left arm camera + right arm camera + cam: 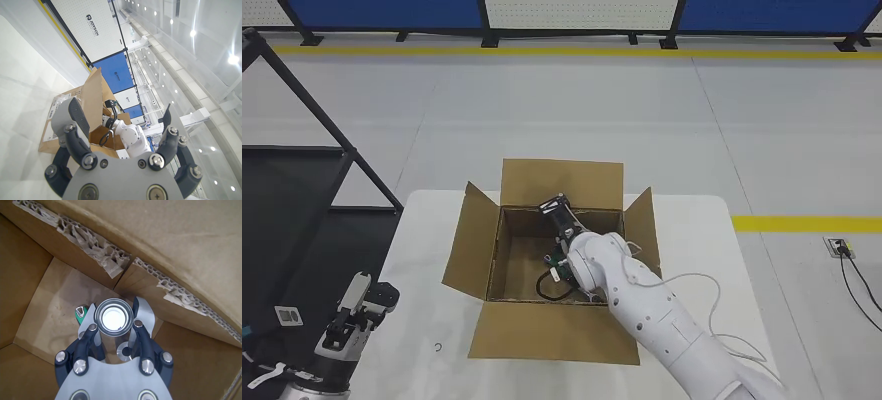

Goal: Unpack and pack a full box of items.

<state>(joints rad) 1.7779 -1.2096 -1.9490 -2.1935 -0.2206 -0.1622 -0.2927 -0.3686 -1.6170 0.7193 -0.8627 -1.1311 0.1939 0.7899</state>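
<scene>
A can [113,319] is held by the right end effector [115,304], deep inside the cardboard box [517,262]. It is pinched between the two fingers [87,319], one on each side, and its round shiny rim and white middle are seen from above. Whether it is stood on the box floor or lifted off it cannot be told. A small green thing [81,314] with a shiny clip is laid on the box floor, just beside one finger. A small shiny ring [123,351] is also seen under the end effector.

The box is set on the white worktop [422,290] with all four flaps folded out. White stickers [56,106] with bar lines are stuck on its outer wall; the words on them are too small to be read.

The left end effector [121,107] is found by the worktop's edge, well apart from the box, with its fingers spread wide and nothing held between them.
</scene>
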